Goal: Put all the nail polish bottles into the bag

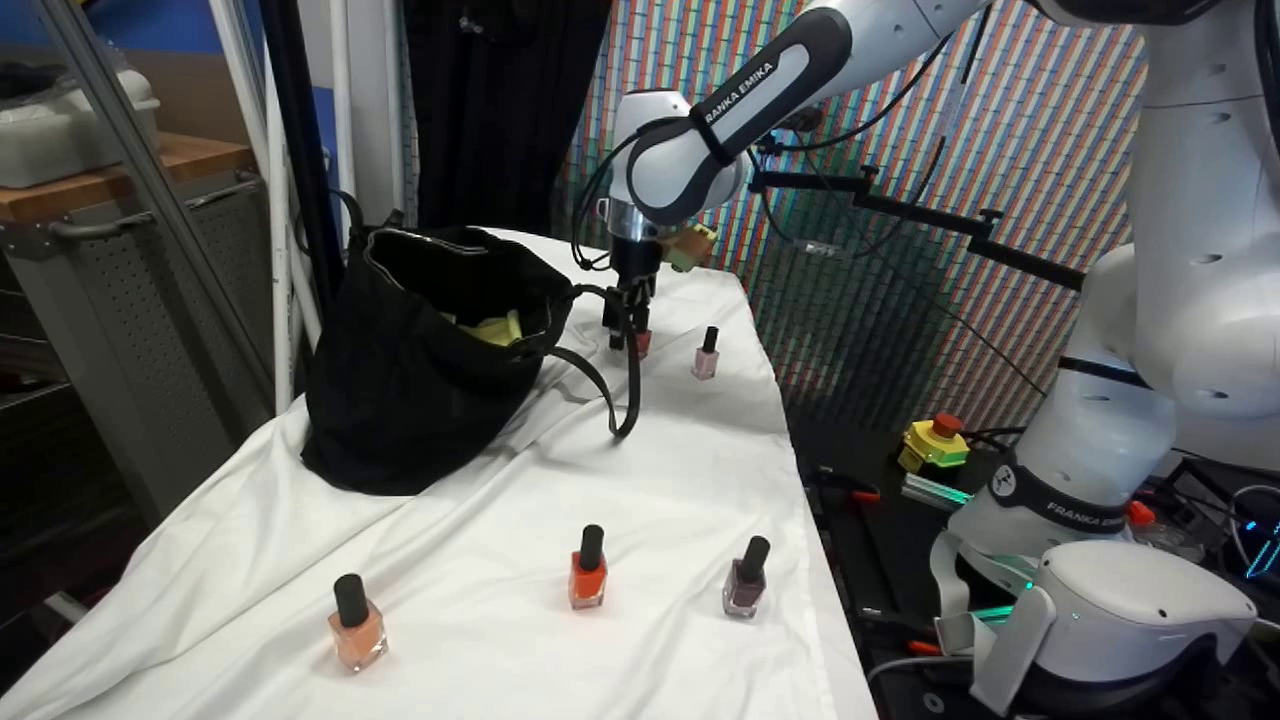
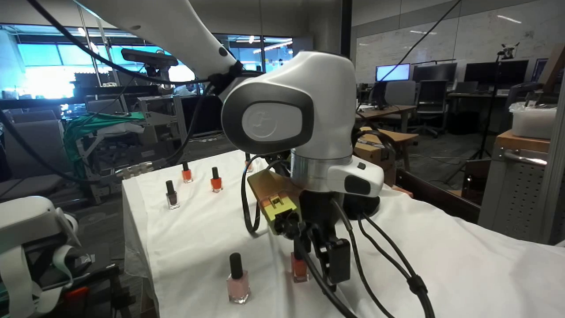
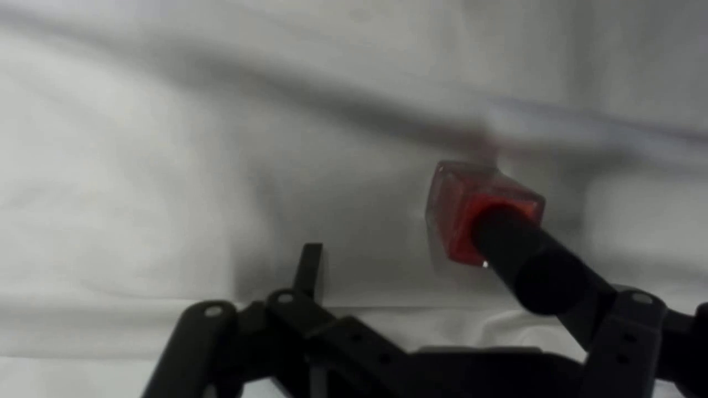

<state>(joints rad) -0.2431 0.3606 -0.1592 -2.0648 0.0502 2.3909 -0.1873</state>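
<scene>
- Red nail polish bottle (image 3: pixel 470 226): upright on the table (image 1: pixel 700 480), at three o'clock from the bag (image 1: pixel 430 390) in an exterior view.
- Likely light, slick, breakable glass; best pinched by its tall cap (image 3: pixel 534 262).
- End effector (image 3: pixel 437 298): spread apart, gripping nothing.

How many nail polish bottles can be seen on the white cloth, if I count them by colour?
Red or bright orange bottles: 3
Peach bottle: 1
Pale pink bottle: 1
Dark purplish-grey bottle: 1
Total in view: 6
</scene>
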